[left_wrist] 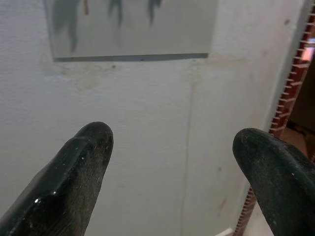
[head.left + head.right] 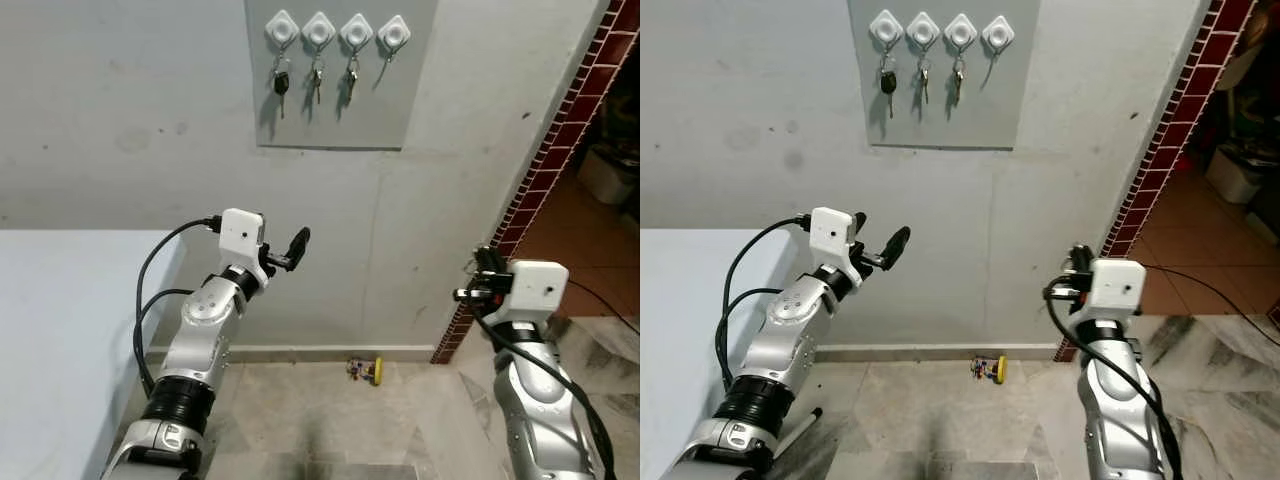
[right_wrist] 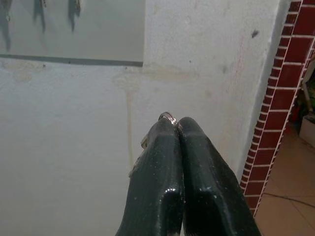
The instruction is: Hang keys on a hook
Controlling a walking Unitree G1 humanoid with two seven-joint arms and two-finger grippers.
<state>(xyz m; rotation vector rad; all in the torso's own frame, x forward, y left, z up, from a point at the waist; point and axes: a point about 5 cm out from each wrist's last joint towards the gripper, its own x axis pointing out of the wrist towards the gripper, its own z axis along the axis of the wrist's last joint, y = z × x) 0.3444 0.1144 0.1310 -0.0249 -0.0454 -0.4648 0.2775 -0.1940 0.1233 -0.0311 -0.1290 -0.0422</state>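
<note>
**Key ring held in right gripper, low and right of the hook board**

The right gripper [image 3: 178,129] has its jaws pressed together on a key ring [image 3: 167,117], whose metal loop shows at the tips. The grey hook board [image 2: 340,75] is on the far wall, up and to the left, with four white hooks; three carry keys [image 2: 316,78], while the rightmost hook [image 2: 393,35] is bare. The left gripper [image 1: 172,147] is raised, jaws wide, holding nothing. A small yellow object [image 2: 366,370] lies on the floor at the wall base. A brick-edged doorway [image 2: 560,140] stands right.
</note>
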